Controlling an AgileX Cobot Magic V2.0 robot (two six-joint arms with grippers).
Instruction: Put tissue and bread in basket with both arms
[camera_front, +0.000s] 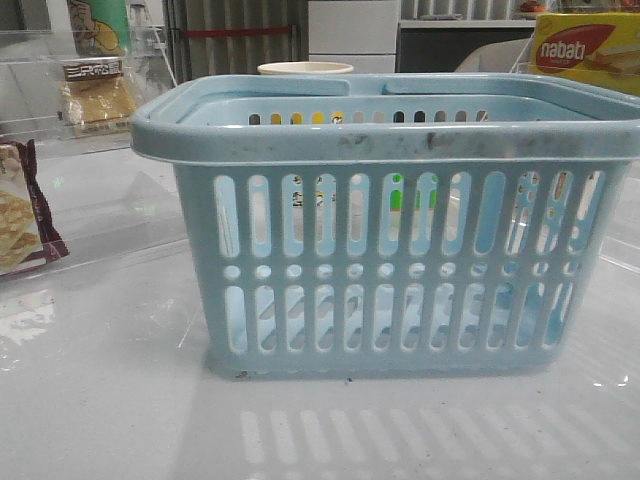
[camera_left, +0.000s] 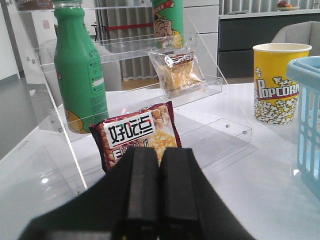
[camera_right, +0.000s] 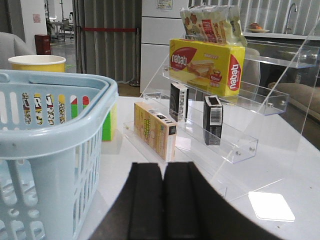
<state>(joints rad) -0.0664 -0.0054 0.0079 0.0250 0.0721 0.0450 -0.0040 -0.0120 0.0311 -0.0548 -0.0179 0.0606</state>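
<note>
The light-blue basket (camera_front: 390, 250) stands in the middle of the table; its wall also shows in the right wrist view (camera_right: 50, 150) and its rim in the left wrist view (camera_left: 307, 95). The bread (camera_left: 177, 74), in a clear packet with a dark label strip, leans on a clear acrylic shelf, also seen at the back left of the front view (camera_front: 97, 95). The tissue, a small dark pack (camera_right: 212, 120), stands upright on the right-hand acrylic shelf, with a similar dark pack (camera_right: 178, 101) beside it. My left gripper (camera_left: 159, 155) and right gripper (camera_right: 163, 170) are both shut and empty, apart from these things.
Beside the bread are a green bottle (camera_left: 80, 75), a maroon-edged snack bag (camera_left: 137, 132) and a popcorn cup (camera_left: 277, 82). On the right shelf are a yellow nabati box (camera_right: 207, 62), a tan box (camera_right: 155, 130) and a snack bag (camera_right: 212, 22).
</note>
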